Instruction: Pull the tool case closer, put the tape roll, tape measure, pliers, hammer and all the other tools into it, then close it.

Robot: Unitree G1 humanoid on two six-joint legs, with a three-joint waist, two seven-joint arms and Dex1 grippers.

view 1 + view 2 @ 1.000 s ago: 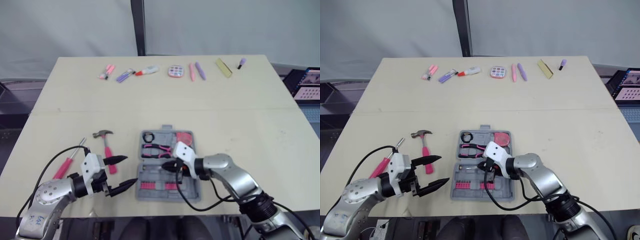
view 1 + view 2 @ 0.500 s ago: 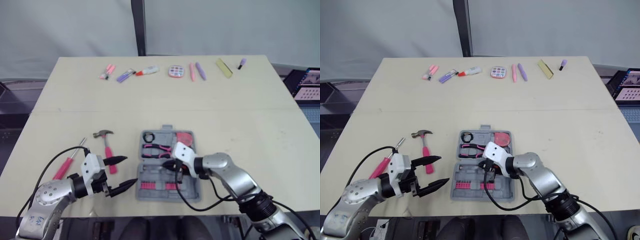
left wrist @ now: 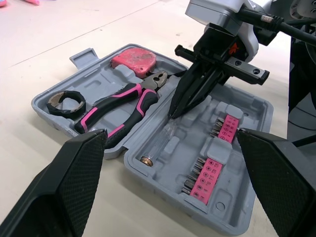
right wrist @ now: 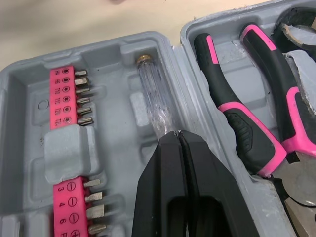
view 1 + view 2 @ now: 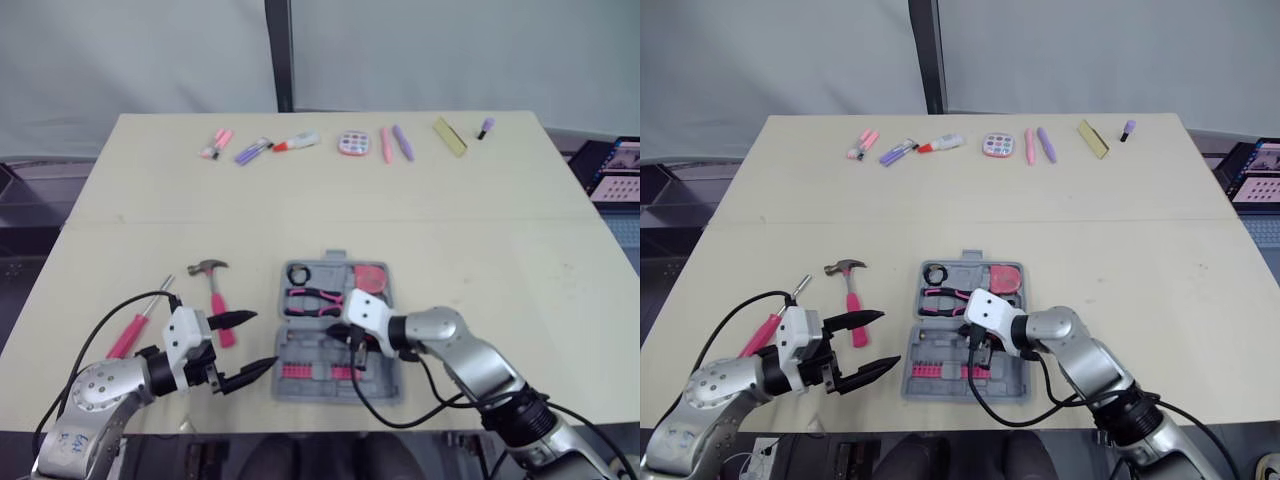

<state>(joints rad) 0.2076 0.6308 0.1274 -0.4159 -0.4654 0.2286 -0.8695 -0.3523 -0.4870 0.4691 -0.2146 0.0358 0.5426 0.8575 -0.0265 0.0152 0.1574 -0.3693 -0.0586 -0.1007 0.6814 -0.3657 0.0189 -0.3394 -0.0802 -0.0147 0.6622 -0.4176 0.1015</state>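
The grey tool case (image 5: 382, 383) lies open near the table's front edge. It holds a black tape roll (image 5: 296, 272), a pink tape measure (image 5: 370, 275), pink-handled pliers (image 5: 312, 297), pink bit strips (image 4: 66, 98) and a clear tester screwdriver (image 4: 153, 98). My right gripper (image 4: 177, 134) is shut inside the case, its tips touching one end of the clear screwdriver. Just left of the case my left gripper (image 5: 261, 340) stands open with nothing between its fingers. A pink-handled hammer (image 5: 213, 288) and a pink screwdriver (image 5: 130, 330) lie on the table to the left.
Along the table's far edge runs a row of small things: pink and purple pens (image 5: 393, 142), a round pink item (image 5: 350, 143), a yellow block (image 5: 447, 135). A black cable (image 5: 110, 320) loops over my left arm. A screen (image 5: 615, 165) stands beyond the right edge.
My right gripper has turned slightly but stayed in place at the case. The left gripper and the loose tools have not moved.
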